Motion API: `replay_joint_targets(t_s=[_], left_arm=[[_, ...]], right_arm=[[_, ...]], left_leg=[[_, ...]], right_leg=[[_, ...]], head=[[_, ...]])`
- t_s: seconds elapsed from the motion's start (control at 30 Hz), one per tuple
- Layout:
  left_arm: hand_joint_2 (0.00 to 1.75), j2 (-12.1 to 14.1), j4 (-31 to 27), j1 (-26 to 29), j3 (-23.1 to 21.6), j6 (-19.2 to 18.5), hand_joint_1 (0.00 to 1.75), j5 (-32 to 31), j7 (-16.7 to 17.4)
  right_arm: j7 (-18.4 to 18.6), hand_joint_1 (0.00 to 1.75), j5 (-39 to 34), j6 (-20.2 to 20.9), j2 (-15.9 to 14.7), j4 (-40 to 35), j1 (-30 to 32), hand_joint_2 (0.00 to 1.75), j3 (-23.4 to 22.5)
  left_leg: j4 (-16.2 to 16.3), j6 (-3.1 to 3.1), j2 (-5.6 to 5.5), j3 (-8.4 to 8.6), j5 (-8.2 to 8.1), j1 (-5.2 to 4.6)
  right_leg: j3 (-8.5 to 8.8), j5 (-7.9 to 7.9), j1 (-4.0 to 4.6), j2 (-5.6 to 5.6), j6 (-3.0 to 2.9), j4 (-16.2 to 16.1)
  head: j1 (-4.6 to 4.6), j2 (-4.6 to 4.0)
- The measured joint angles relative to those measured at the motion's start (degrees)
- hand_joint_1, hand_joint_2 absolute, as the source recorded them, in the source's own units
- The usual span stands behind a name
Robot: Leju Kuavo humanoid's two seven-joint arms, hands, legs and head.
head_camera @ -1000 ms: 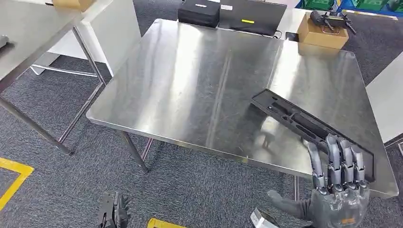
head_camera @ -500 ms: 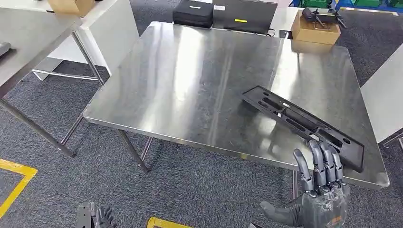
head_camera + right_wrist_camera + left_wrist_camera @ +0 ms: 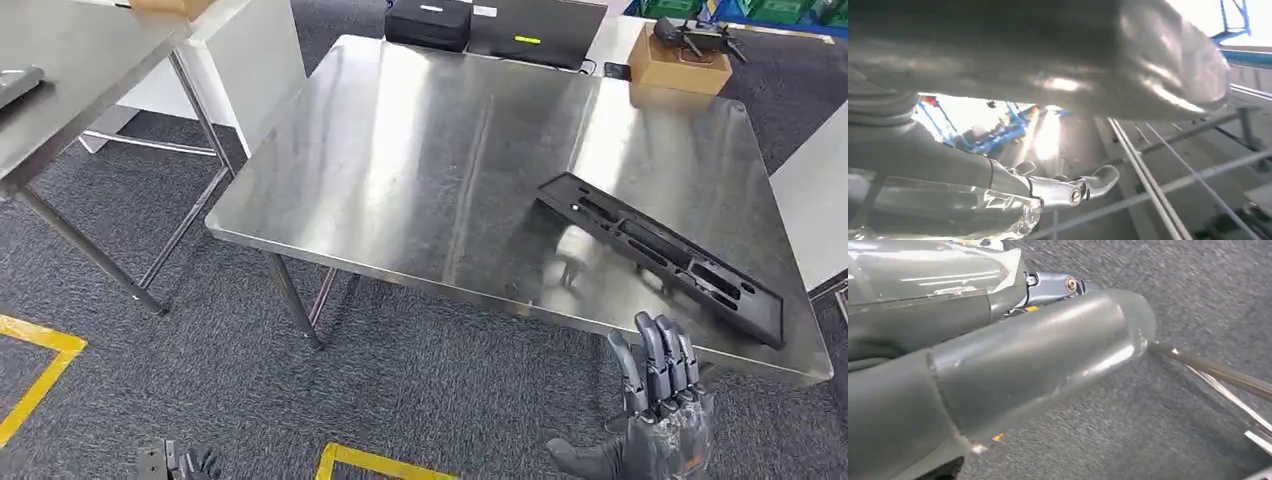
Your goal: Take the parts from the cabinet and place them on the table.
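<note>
A long black plastic part with several slots lies flat on the steel table, slanting toward its near right corner. My right hand hovers below the table's front edge, just short of the part, fingers straight and apart, thumb out to the side, holding nothing. My left hand hangs low over the carpet at the picture's bottom edge. In the left wrist view that hand has nothing in it, with grey carpet beyond. In the right wrist view the right hand is a blurred grey mass.
A second steel table stands at the left. Behind the main table sit a black case, a dark flat box and a cardboard box. A white panel flanks the right side. Yellow tape marks the carpet.
The camera has shifted. My right hand has drawn back from the black part's near end to below the table edge. My left hand has sunk lower in the picture.
</note>
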Motion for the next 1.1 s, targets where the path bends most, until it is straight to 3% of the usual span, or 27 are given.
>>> replay_joint_targets(t_s=[0.07, 0.1, 0.13, 0.23, 0.27, 0.3, 0.37, 0.43, 0.47, 0.5, 0.53, 0.6, 0.63, 0.67, 0.73, 0.77, 0.8, 0.83, 0.87, 0.93, 0.97, 1.0, 1.03, 1.07, 1.1], left_arm=[[0.0, 0.0, 0.0, 0.0, 0.2, 0.2, 0.0, 0.0, 0.0], [0.0, 0.0, 0.0, 0.0, 0.2, 0.2, 0.0, 0.0, 0.0], [0.0, -0.1, -0.2, 0.1, 0.2, 0.3, 0.0, 0.0, 0.0], [0.0, 0.0, -0.3, 0.2, 0.3, 1.1, 0.0, 0.7, -0.3], [0.0, 0.0, -0.4, 0.3, 0.2, 1.4, 0.0, 0.7, -0.3], [0.0, 0.1, -0.5, 0.4, 0.3, 1.6, 0.0, 0.7, -0.4], [0.0, 0.2, -0.5, 0.5, 0.2, 1.7, 0.0, 0.7, -0.4], [0.0, 0.3, -0.5, 0.5, 0.2, 1.7, 0.0, 0.7, -0.5], [0.0, 0.3, -0.5, 0.6, 0.2, 1.7, 0.0, 0.7, -0.5], [0.0, 0.3, -0.5, 0.6, 0.2, 1.7, 0.0, 0.7, -0.5], [0.0, 0.4, -0.5, 0.6, 0.2, 1.7, 0.0, 0.7, -0.5], [0.0, 0.5, -0.5, 0.5, 0.2, 1.7, 0.0, 0.7, -0.5], [0.0, 0.5, -0.4, 0.4, 0.2, 1.7, 0.0, 0.9, -0.4], [0.0, 0.5, -0.4, 0.4, 0.2, 1.7, 0.0, 1.1, -0.5], [0.0, 0.6, -0.4, 0.5, 0.2, 1.9, 0.0, 1.3, -0.5], [0.0, 0.7, -0.4, 0.4, 0.1, 1.9, 0.0, 1.4, -0.7], [0.0, 0.7, -0.4, 0.4, 0.0, 2.1, 0.0, 1.4, -0.8], [0.0, 0.8, -0.4, 0.3, -0.1, 2.2, 0.0, 1.6, -0.8], [0.0, 0.8, -0.4, 0.3, -0.3, 2.4, 0.0, 1.6, -0.9], [0.0, 0.8, -0.4, 0.1, -0.7, 2.6, 0.0, 1.8, -0.9], [0.0, 0.9, -0.3, 0.1, -0.7, 2.6, 0.0, 1.9, -0.9], [0.0, 0.9, -0.3, 0.0, -0.7, 2.6, 0.0, 1.9, -0.9], [0.0, 1.0, -0.3, -0.1, -0.7, 2.7, 0.0, 2.0, -0.9], [0.0, 1.0, -0.2, -0.2, -0.8, 2.7, 0.0, 2.4, -1.0], [0.0, 1.0, -0.1, -0.3, -0.8, 2.8, 0.0, 2.5, -1.1]], right_arm=[[-0.4, 0.0, 0.0, 0.0, 0.8, 0.5, -0.1, 0.0, -0.5], [-0.7, 0.0, 0.1, 0.0, 1.2, 0.6, -0.2, 0.0, -0.7], [-0.7, 0.0, 0.2, 0.0, 1.7, 0.8, -0.3, 0.0, -0.9], [1.6, 0.0, 1.5, 0.0, 2.1, 1.1, -0.6, 0.0, -0.8], [1.4, 0.0, 1.6, 0.0, 2.3, 1.2, -0.7, 0.0, -0.7], [1.1, 0.0, 1.6, 0.0, 2.5, 1.3, -0.9, 0.0, -0.7], [1.0, 0.0, 1.7, 0.0, 3.2, 1.4, -1.0, 0.0, -0.6], [1.0, 0.0, 1.7, 0.0, 3.5, 1.5, -1.0, 0.0, -0.6], [1.0, 0.0, 1.7, 0.0, 3.6, 1.7, -1.0, 0.0, -0.6], [1.0, 0.0, 1.7, 0.0, 3.7, 1.8, -1.0, 0.0, -0.6], [0.9, 0.0, 1.6, 0.0, 3.8, 1.9, -1.0, 0.0, -0.6], [0.0, 0.0, 0.9, 0.0, 3.8, 1.9, -1.0, 0.0, -0.7], [-0.8, 0.0, 0.1, 0.0, 3.8, 1.9, -0.9, 0.0, -0.7], [-1.7, 0.0, -0.7, 0.0, 3.8, 1.9, -0.9, 0.0, -0.7], [-3.9, 0.0, -2.0, 0.0, 3.9, 1.8, -0.6, 0.0, -0.9], [-4.9, 0.0, -2.6, 0.0, 4.1, 1.8, -0.2, 0.0, -1.1], [-5.6, 0.0, -3.0, 0.0, 4.2, 1.8, 0.1, 0.0, -1.4], [-6.2, 0.0, -3.5, 0.0, 4.3, 1.8, 0.5, 0.0, -1.8], [-6.6, 0.0, -4.0, 0.0, 4.4, 1.8, 0.8, 0.0, -2.1], [-7.7, 0.0, -4.8, 0.0, 4.4, 1.8, 1.3, 0.0, -2.8], [-8.0, 0.0, -4.9, 0.0, 4.4, 1.8, 1.6, 0.0, -3.2], [-8.1, 0.0, -4.9, 0.0, 4.5, 1.8, 1.8, 0.0, -3.5], [-8.3, 0.0, -5.0, 0.0, 4.5, 1.8, 1.9, 0.0, -3.7], [-8.5, 0.0, -5.0, 0.0, 4.5, 1.8, 2.0, 0.0, -3.9], [-8.8, 0.0, -5.1, 0.0, 4.6, 1.8, 2.0, 0.0, -4.1]], left_leg=[[0.0, -0.19, -0.11, -0.77, 0.75, -0.23], [0.1, -0.39, -0.19, -1.01, 1.09, -0.27], [0.3, -0.67, -0.19, -1.36, 1.31, -0.62], [0.5, -1.5, -0.13, -1.57, 2.41, -0.57], [0.5, -1.81, -0.2, -1.65, 2.66, -0.59], [1.4, -2.25, -0.36, -2.16, 1.52, -0.13], [6.9, -3.06, -0.31, -4.03, -4.52, 0.21], [15.8, -3.97, -0.29, -6.57, -9.53, 0.7], [18.4, -4.37, -0.25, -6.78, -10.05, 1.04], [18.1, -4.64, -0.23, -5.74, -9.11, 1.42], [15.4, -4.84, -0.19, -3.48, -7.27, 1.76], [5.4, -5.3, -0.16, 3.4, -4.05, 2.3], [1.2, -5.67, -0.36, 6.03, -5.3, 2.34], [1.3, -4.8, -0.76, 5.62, -4.72, 1.92], [1.3, -4.0, -0.63, 4.71, -4.85, 1.5], [1.2, -3.3, -0.59, 4.47, -4.47, 1.3], [0.4, -2.2, -0.35, 3.62, -3.65, 1.65], [0.4, -1.48, -0.16, 3.13, -3.12, 1.36], [0.4, -0.77, -0.05, 2.54, -2.64, 1.32], [0.5, -0.57, 0.11, 1.06, -1.59, 0.96], [0.5, -0.52, 0.17, 0.34, -1.03, 0.79], [0.6, -0.53, 0.25, -0.33, -0.5, 0.66], [0.6, -0.54, 0.32, -1.03, 0.06, 0.49], [0.6, -0.62, 0.35, -1.51, 0.51, 0.38], [0.6, -0.77, 0.33, -1.46, 1.02, 0.28]], right_leg=[[6.45, 3.08, 0.11, 0.0, 0.81, -9.1], [10.01, 3.83, 0.15, 0.0, 0.7, -14.4], [12.42, 3.6, 0.59, 0.03, 0.38, -17.9], [10.97, 4.42, 1.13, 0.1, -0.23, -17.7], [10.82, 4.8, 0.88, 0.08, -0.8, -17.9], [10.68, 5.41, -0.29, -0.2, -1.45, -18.0], [9.76, 6.21, -0.1, -0.47, -2.64, -18.0], [8.58, 7.13, -0.06, -0.67, -2.68, -17.9], [8.01, 7.59, -0.07, -0.74, -2.47, -17.9], [7.59, 7.92, -0.14, -0.75, -2.19, -17.8], [7.38, 8.21, -0.31, -0.75, -1.9, -17.6], [6.46, 8.53, -0.72, -0.69, -1.37, -16.6], [5.71, 8.65, -0.45, -0.72, -1.12, -16.2], [5.11, 9.01, -0.26, -0.67, -0.58, -15.9], [4.79, 9.71, 0.04, -0.69, 0.46, -16.1], [4.69, 10.12, 0.11, -0.67, 1.07, -16.3], [4.46, 10.11, 0.0, -0.63, 1.37, -15.9], [3.34, 8.15, -0.31, -0.44, 0.9, -14.4], [2.05, 5.17, -0.33, -0.37, 0.23, -11.1], [-0.71, -0.04, -0.29, -0.25, -0.27, -2.3], [-1.3, -1.06, -0.19, -0.18, -0.01, 0.8], [-0.76, -0.66, -0.07, -0.13, 0.4, 1.7], [1.25, 0.9, 0.03, -0.12, 0.95, -0.1], [4.11, 2.7, 0.15, -0.12, 1.32, -3.8], [7.99, 4.1, 0.39, -0.12, 1.3, -9.2]], head=[[0.02, 0.0], [0.04, 0.0], [0.02, 0.0], [-0.07, 0.0], [-0.13, 0.0], [-0.02, 0.0], [-0.44, 0.0], [-0.42, 0.0], [-0.44, 0.0], [-0.42, 0.0], [-0.41, 0.0], [-0.46, 0.0], [-0.61, 0.0], [-0.57, 0.0], [-0.44, 0.0], [-0.37, 0.0], [-0.44, 0.0], [-0.37, 0.0], [-0.13, 0.0], [-0.11, 0.0], [0.0, 0.0], [-0.07, 0.0], [-0.02, 0.0], [-0.06, 0.0], [-0.02, 0.0]])
